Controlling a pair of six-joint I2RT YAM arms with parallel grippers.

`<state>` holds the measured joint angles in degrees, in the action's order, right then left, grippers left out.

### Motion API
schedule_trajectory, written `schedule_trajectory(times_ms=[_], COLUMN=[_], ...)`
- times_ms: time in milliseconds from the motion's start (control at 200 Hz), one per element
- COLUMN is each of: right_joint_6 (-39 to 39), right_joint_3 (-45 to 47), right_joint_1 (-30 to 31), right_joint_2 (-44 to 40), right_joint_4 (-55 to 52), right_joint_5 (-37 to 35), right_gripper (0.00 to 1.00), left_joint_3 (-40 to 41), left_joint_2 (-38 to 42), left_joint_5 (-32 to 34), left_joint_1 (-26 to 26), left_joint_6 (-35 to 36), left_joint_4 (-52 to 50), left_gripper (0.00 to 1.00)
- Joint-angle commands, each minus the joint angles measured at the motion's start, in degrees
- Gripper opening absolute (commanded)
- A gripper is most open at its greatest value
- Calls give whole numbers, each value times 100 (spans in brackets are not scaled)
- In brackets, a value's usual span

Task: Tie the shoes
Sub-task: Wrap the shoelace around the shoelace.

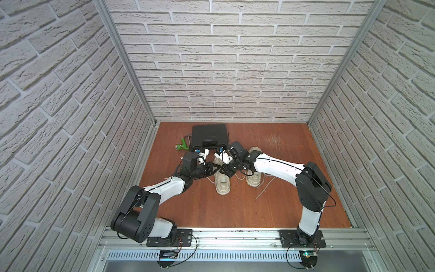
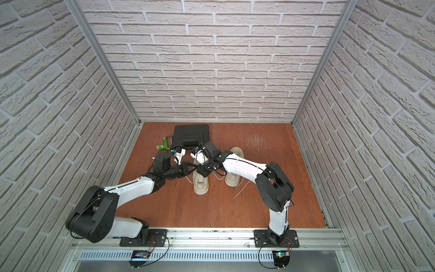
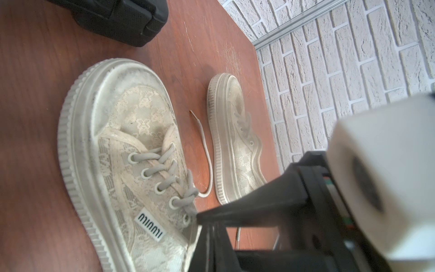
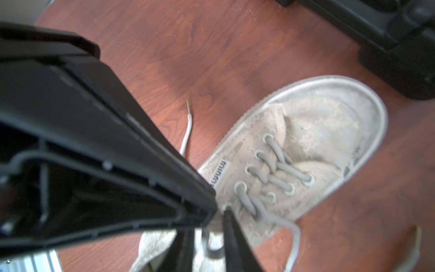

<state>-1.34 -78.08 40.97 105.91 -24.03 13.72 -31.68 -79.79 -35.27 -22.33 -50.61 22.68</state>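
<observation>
1. Top views: the shoes stand side by side but apart on the wooden table [image 1: 211, 212], toes toward the black case [image 1: 209, 135]. A green tool [image 1: 182, 147] lies beside the case.
   - One shoe [image 1: 222, 184] sits under both grippers.
   - The other shoe [image 1: 253, 179] lies partly under the right forearm, and its loose lace [image 1: 263, 190] trails toward the near edge.
   - The left gripper [image 1: 217, 168] and right gripper [image 1: 224, 170] meet almost tip to tip over the first shoe's eyelets. I cannot tell from here how wide either stands.
   - The thick soles should keep the shoes upright, but they look light enough to slide on the smooth wood if tugged.

2. Left wrist view: the left gripper [image 3: 200, 219] is closed, its tip at the crossed lace by the shoe's [image 3: 131, 141] top eyelets.
   - Whether a strand is actually pinched is hidden.
   - A free end of the lace [image 3: 209, 164] curves on the wood between this shoe and the other shoe [image 3: 237, 131].
   - The lace looks soft, limp and likely to slip. It is best gripped on the free strand close to the eyelets, not at the stiff tip.

3. Right wrist view: the right gripper [image 4: 219, 212] hangs just over the same top eyelets.
   - Its black fingers are blurred and overlap other dark parts, but it is slightly open and holds nothing.
   - The creased canvas will give under pressure, so pinch only the lace.
</observation>
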Motion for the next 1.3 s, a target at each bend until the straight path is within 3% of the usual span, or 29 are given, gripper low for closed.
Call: schedule_trajectory(times_ms=[0,80,210,460,625,1140,1295], right_joint_6=[-88,-267,-744,-1184,-1337,-1448,-1465], right_joint_3=[117,254,247,-584,-1158,-1340,-1415], right_joint_1=[-60,-147,-267,-287,-528,-915,-925], right_joint_2=[-625,-863,-927,10,674,1632,1876], right_joint_4=[-424,-764,-1383,-1859,-1937,-1745,-1805], right_joint_5=[-504,-893,-1897,-2568,-2544,-2184,-2099], right_gripper=[40,46,48,46,44,43,31], left_joint_3=[30,52,66,65,57,13,4], left_joint_2=[9,17,51,135,228,214,208], left_joint_5=[17,106,234,327,424,407,387], left_joint_1=[-30,-34,-24,-11,-13,-16,-11], left_joint_6=[116,178,286,402,510,561,596], left_joint_4=[127,131,75,-30,-213,-253,-212], left_gripper=[0,0,0,0,0,0,0])
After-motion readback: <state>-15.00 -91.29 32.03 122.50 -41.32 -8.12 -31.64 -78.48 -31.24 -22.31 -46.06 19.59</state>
